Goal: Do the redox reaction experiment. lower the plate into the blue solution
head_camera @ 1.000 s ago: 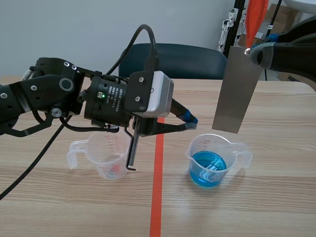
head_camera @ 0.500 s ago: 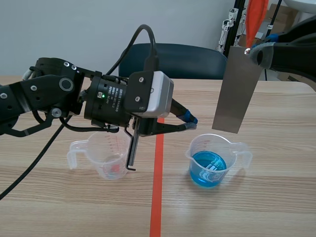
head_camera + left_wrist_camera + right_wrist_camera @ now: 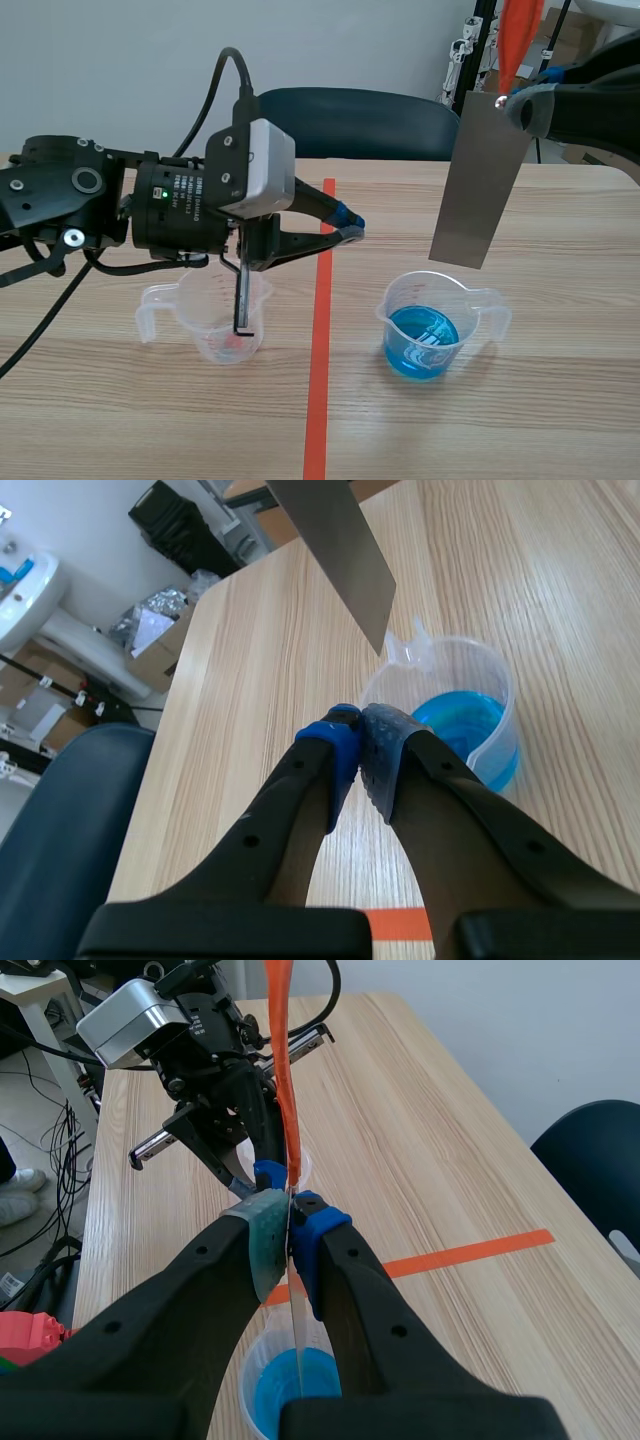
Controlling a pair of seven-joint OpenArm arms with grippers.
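We take the beaker (image 3: 398, 305) with the blue solution (image 3: 420, 345) as our landmark. The metal plate (image 3: 478, 180) hangs directly above this beaker, slightly tilted. Its lower edge is just above the beaker's rim and is not in the liquid. The right gripper (image 3: 520, 105) holds the plate at its upper end, high above the beaker. In the right wrist view we see the two pads (image 3: 262, 1235) pressed on the thin plate from both sides. The left gripper (image 3: 350, 228) hovers to the left of the beaker and higher than its rim. Its fingers are closed together with nothing between them, and the tips point toward the beaker. A clear empty measuring cup (image 3: 200, 310) stands further left of the beaker, beyond the orange tape line (image 3: 320, 350).
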